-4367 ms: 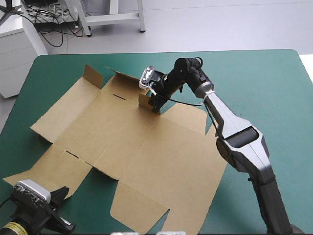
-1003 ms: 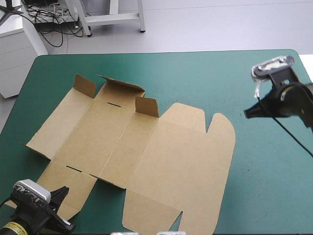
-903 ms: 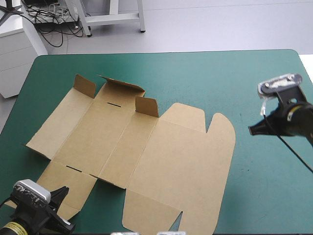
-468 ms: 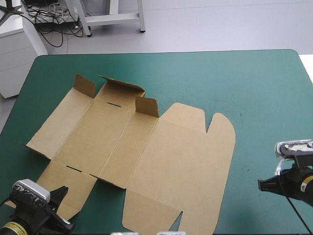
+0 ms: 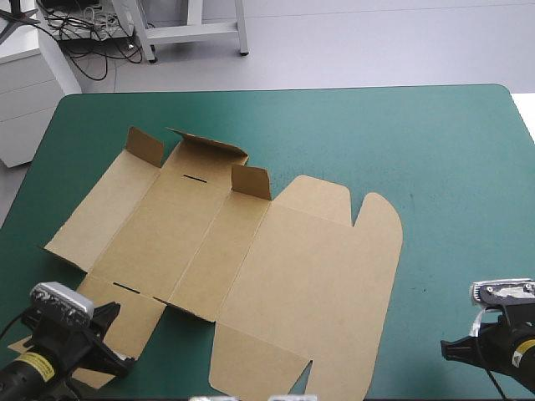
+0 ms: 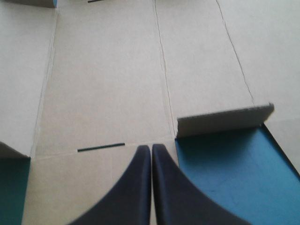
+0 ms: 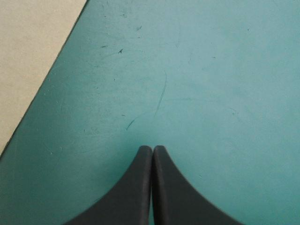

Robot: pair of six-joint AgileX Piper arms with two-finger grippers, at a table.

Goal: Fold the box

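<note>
Box point(image 5: 251, 251) lies mostly flat, centre-left on teal-green cover point(image 5: 435, 150), far flaps point(image 5: 251, 181) part-raised. L gripper point(image 6: 151, 147) pressed together, empty, over near-left flap point(image 5: 125, 309); R gripper point(image 7: 152, 149) same, over bare cover. Suggest: spread jaws, lift flap along crease.

— What's in the background on my feed?
— Beyond the far edge of the rounded table with the teal-green cover point(image 5: 418, 142) I see smooth pale grey floor point(image 5: 376, 42), white metal frame legs point(image 5: 196, 32), tangled black cables point(image 5: 88, 38), and a white drawer cabinet point(image 5: 25, 92) off the far left corner.
</note>
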